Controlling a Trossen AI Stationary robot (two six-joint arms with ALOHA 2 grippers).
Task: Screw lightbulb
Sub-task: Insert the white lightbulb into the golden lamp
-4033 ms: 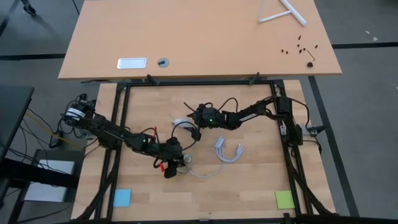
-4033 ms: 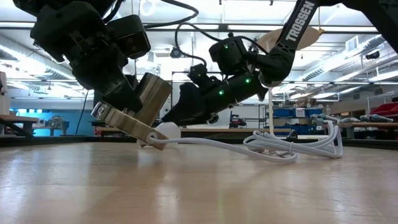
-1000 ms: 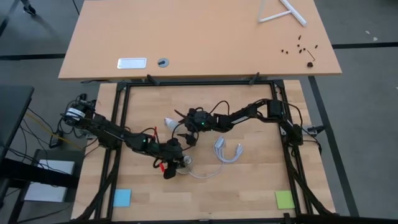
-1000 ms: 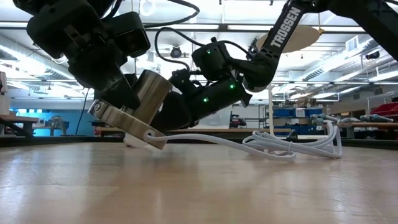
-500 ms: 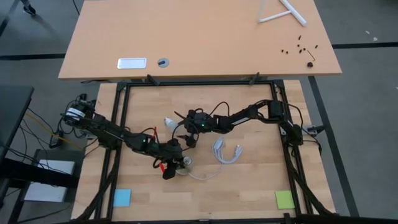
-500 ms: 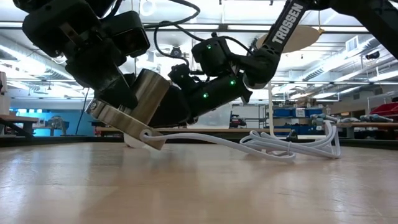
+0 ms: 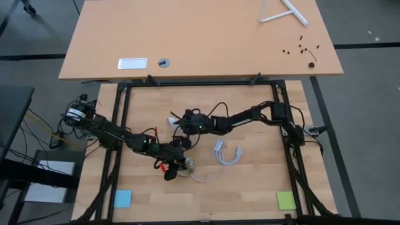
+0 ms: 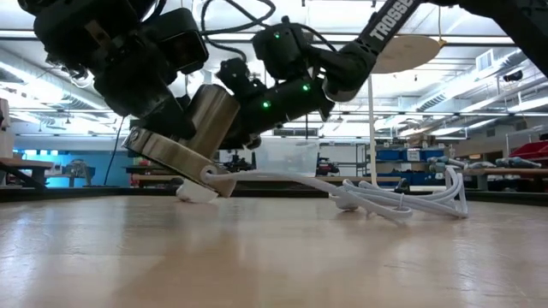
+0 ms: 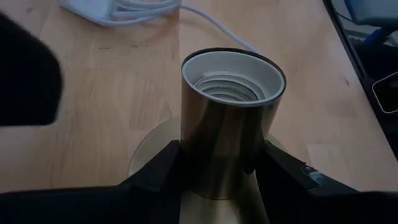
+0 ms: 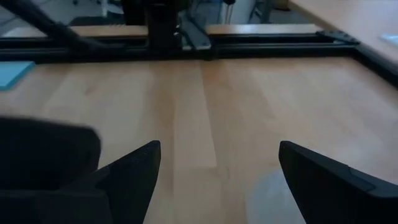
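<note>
The lightbulb (image 7: 169,120), small and white, lies on the wooden table; in the low view it shows as a white shape (image 8: 195,192) on the tabletop behind the socket. My right gripper (image 7: 177,120) hovers just right of it, open (image 10: 219,149), and touches nothing. In the low view its fingers are hidden behind the socket. The silvery socket (image 9: 231,118) has a round disc base (image 8: 167,161) and a threaded white mouth. It sits tilted in my left gripper (image 7: 175,157), which is shut on it. My left gripper pinches the socket's metal barrel (image 9: 219,163) between its two fingers, low down near the disc base. The fingers slant down from the table's left side. The socket is tilted, mouth up toward the right arm. Whether the disc's lower edge (image 8: 205,181) touches the table I cannot tell.
The socket's white cable (image 8: 282,184) runs to a coiled white cord (image 7: 227,152) at mid-table. A blue note (image 7: 122,198) and a green note (image 7: 286,200) lie near the front corners. A black frame (image 7: 200,83) borders the table, with a larger desk beyond it.
My right gripper has risen and drifted a little toward the table's left, staying open. The lightbulb stays on the table.
</note>
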